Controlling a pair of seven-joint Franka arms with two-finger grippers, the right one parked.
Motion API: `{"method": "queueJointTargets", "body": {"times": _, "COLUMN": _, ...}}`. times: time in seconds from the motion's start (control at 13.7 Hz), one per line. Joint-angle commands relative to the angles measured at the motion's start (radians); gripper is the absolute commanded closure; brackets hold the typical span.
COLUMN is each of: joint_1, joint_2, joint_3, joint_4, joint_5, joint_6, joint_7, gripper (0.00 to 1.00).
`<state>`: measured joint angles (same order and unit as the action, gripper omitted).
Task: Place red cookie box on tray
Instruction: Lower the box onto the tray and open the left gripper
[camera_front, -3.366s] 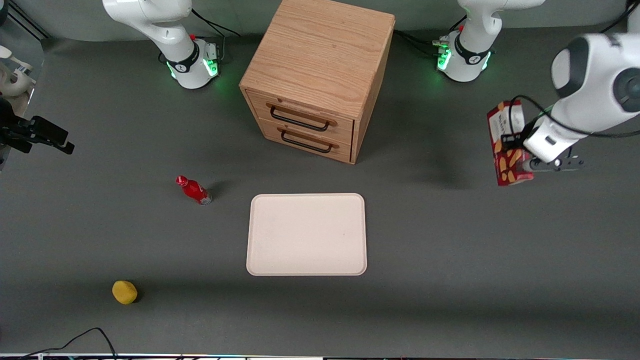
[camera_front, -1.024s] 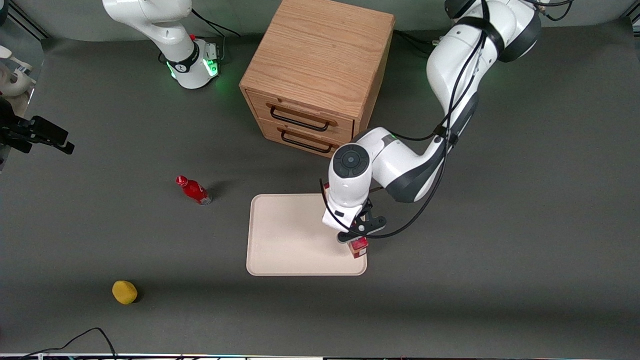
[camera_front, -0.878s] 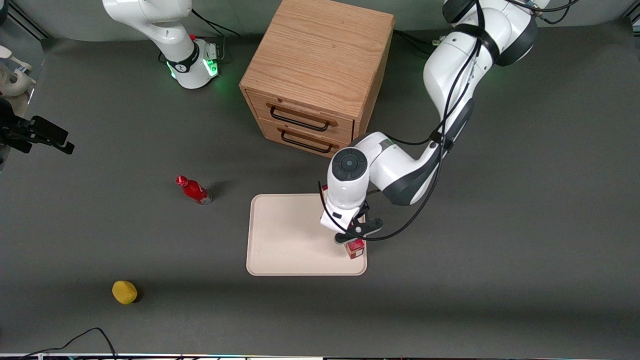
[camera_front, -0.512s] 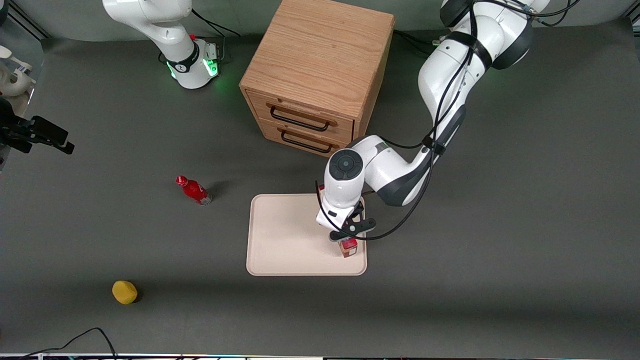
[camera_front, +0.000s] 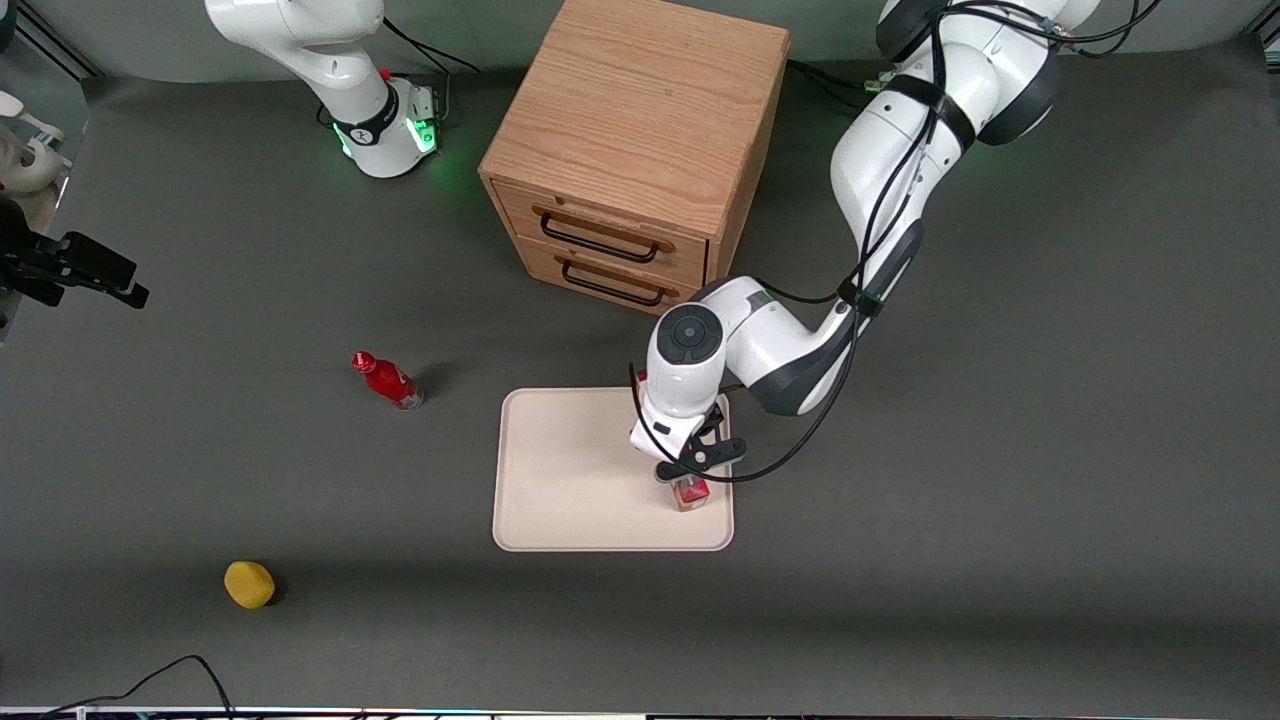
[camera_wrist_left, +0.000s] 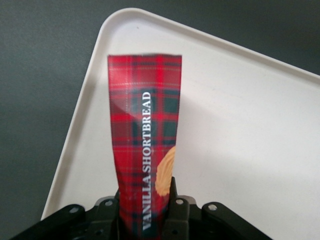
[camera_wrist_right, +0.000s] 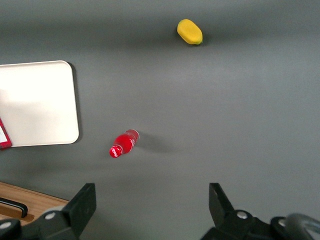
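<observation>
The red cookie box (camera_wrist_left: 145, 150) is clamped between the fingers (camera_wrist_left: 111, 212) of the left gripper (camera_front: 688, 478), which are closed around its middle, one on each broad face. The long axis of the box is roughly level, so the box is held lengthwise over the tray floor, a long narrow side down. In the front view a small red end of the box is seen under the gripper, over the part of the tray toward the working arm's end and nearer the front camera, close to the rim there, and a bit of the other end shows on the gripper's far side. Contact between the lower side and the tray floor cannot be told; a soft shadow is cast on the tray beside the box. The box is seen as slim, oblong cardboard in dark red tartan, with white lettering "VANILLA SHORTBREAD" along its length and a golden cookie printed near the gripped middle. The next move is judged to turn on that level axis: a short descent is needed, and tipping on release is a risk for so narrow a base.
</observation>
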<state>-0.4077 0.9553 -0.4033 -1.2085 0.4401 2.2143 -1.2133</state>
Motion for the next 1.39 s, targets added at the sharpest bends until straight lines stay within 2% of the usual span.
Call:
{"method": "queueJointTargets", "body": {"times": 0.0, "joint_1": -0.009, "joint_2": 0.008, "joint_3": 0.009, "joint_4": 0.003, "joint_5": 0.017, "joint_6": 0.015, "joint_7": 0.000, "gripper": 0.59}}
{"method": "queueJointTargets", "body": {"times": 0.07, "joint_1": -0.009, "joint_2": 0.008, "joint_3": 0.009, "joint_4": 0.003, "joint_5": 0.017, "joint_6": 0.015, "joint_7": 0.001, "gripper": 0.50}}
{"method": "queueJointTargets", "body": {"times": 0.22, "joint_1": -0.009, "joint_2": 0.006, "joint_3": 0.015, "joint_4": 0.003, "joint_5": 0.016, "joint_6": 0.015, "joint_7": 0.005, "gripper": 0.09}}
{"method": "queueJointTargets", "body": {"times": 0.29, "joint_1": -0.008, "joint_2": 0.003, "joint_3": 0.015, "joint_4": 0.004, "joint_5": 0.016, "joint_6": 0.013, "joint_7": 0.011, "gripper": 0.00}}
{"method": "queueJointTargets", "body": {"times": 0.88, "joint_1": 0.003, "joint_2": -0.041, "joint_3": 0.003, "joint_4": 0.023, "joint_5": -0.001, "joint_6": -0.085, "joint_7": 0.046, "gripper": 0.00}}
{"method": "queueJointTargets", "body": {"times": 1.32, "joint_1": 0.030, "joint_2": -0.053, "joint_3": -0.052, "joint_4": 0.089, "joint_5": -0.017, "joint_6": -0.251, "joint_7": 0.101, "gripper": 0.00}}
